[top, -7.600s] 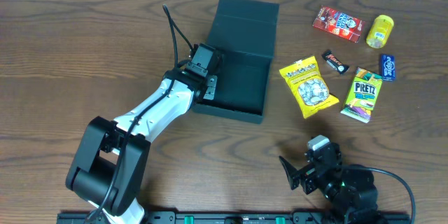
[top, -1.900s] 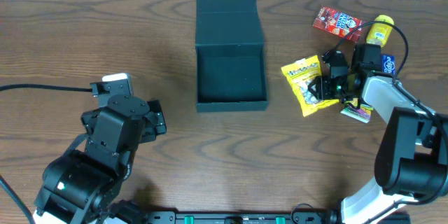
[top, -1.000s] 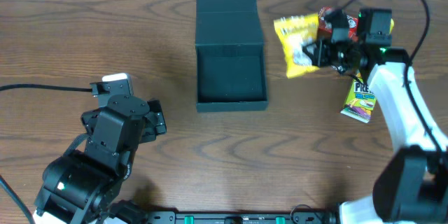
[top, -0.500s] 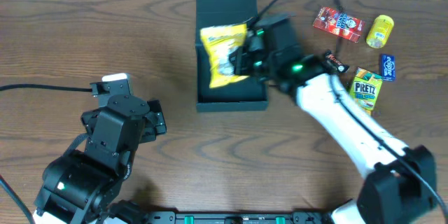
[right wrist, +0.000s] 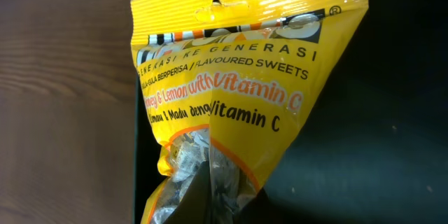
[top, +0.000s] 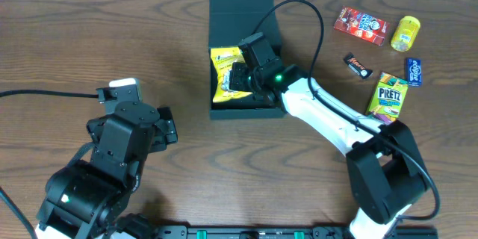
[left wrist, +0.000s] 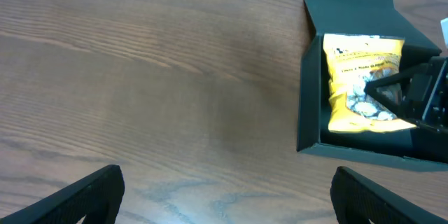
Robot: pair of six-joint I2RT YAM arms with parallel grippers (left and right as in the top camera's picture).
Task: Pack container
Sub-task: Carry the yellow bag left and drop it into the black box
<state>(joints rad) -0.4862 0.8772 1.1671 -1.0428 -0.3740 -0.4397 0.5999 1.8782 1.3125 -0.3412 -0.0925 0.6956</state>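
Lowered since half a second ago, yellow sweets bag (top: 224, 71) now inside the container (top: 246, 110), right fingers (top: 239, 77) clamped on the bag, left fingers (left wrist: 84, 192) wide apart above bare counter (top: 112, 37), container mid-counter, flap lid (top: 240, 7) open backward, green Pretz pack (top: 388, 97) well to its right

The right tool (top: 237, 77) and its bag of sweets (top: 224, 75) block the opening of the box (top: 246, 112). Left of the box the surface (top: 112, 37) lies bare; right of it, snack packs (top: 388, 93) crowd.
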